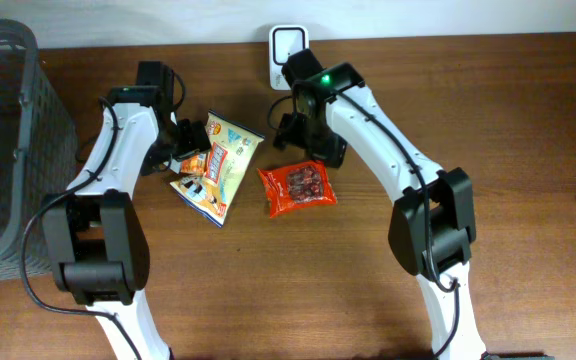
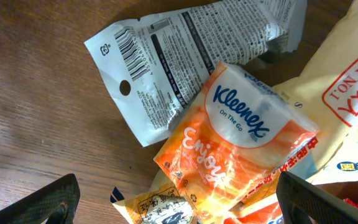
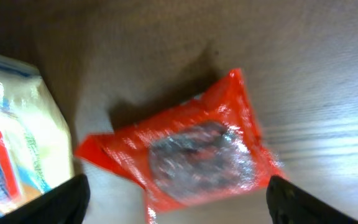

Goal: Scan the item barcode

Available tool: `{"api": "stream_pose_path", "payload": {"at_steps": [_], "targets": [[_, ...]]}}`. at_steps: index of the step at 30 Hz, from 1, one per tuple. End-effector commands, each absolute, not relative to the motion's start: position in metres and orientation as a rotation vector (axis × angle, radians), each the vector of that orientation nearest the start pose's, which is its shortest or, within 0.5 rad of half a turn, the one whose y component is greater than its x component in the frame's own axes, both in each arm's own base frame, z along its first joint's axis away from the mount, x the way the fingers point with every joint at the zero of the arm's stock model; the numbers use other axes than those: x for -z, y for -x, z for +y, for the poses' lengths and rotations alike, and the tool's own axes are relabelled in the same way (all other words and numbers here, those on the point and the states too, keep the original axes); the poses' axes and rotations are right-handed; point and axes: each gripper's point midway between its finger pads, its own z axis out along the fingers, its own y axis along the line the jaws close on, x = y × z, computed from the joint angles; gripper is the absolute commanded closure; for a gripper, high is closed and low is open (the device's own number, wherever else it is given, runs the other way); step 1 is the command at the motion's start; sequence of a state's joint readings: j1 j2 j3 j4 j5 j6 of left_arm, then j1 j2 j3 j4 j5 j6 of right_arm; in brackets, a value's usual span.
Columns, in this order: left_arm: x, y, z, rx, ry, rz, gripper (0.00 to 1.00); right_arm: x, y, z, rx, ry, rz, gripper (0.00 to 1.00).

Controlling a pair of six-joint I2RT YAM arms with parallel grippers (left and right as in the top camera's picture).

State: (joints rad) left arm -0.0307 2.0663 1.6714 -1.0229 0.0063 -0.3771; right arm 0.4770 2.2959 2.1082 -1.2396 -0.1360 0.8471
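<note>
The red packet [image 1: 298, 188] is laid flat on the tabletop, about midway between the left and right edges and nearer the far edge, just beside a pile of other goods. It is gripped by nothing. The right gripper [image 3: 178, 186] is held directly above it with its jaws spread wide, one finger seen at each side of the packet and neither touching it, a stance judged suited to a grasp from above. No barcode is seen on the upturned face, so the code is presumed to lie underneath. The left gripper [image 2: 178, 183] is likewise held wide and empty over the pile. There a Kleenex pack [image 2: 241, 143] is rested across a white packet [image 2: 185, 56] whose barcode [image 2: 132, 46] is turned upward, beside a yellow snack bag [image 1: 218, 165]. A white device [image 1: 286, 45] is stood at the far edge behind the right arm and is taken to be the scanner. The goods are probably kept close to it so that carries are short.
</note>
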Motion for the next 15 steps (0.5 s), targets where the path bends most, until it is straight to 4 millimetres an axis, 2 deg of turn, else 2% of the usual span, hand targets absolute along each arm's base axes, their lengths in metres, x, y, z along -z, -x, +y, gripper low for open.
{"api": "stream_pose_path", "payload": {"at_steps": [1,4,5,9,11,12,14,15], "targets": [[-0.065,-0.431,-0.012,0.039,0.505,2.946,0.01,-0.056,-0.403,0.263,-0.334,-1.096,2.968,0.11],[-0.065,-0.431,-0.012,0.039,0.505,2.946,0.01,-0.032,-0.380,0.258,-0.210,-1.441,2.900,0.12],[-0.065,-0.431,-0.012,0.039,0.505,2.947,0.01,-0.023,-0.373,0.258,-0.187,-1.503,2.883,0.11],[-0.065,-0.431,-0.012,0.039,0.505,2.947,0.01,-0.003,-0.369,0.265,-0.207,-1.481,2.879,0.11],[-0.065,-0.431,-0.012,0.039,0.505,2.946,0.01,0.000,-0.372,0.262,-0.197,-1.466,2.866,0.36],[-0.065,-0.431,-0.012,0.039,0.505,2.947,0.01,0.000,-0.378,0.260,-0.202,-1.363,2.880,0.41],[-0.065,-0.431,-0.012,0.039,0.505,2.947,0.01,-0.004,-0.402,0.258,-0.267,-0.898,2.955,0.66],[-0.065,-0.431,-0.012,0.039,0.505,2.946,0.01,-0.006,-0.409,0.247,-0.247,-0.792,2.967,0.65]]}}
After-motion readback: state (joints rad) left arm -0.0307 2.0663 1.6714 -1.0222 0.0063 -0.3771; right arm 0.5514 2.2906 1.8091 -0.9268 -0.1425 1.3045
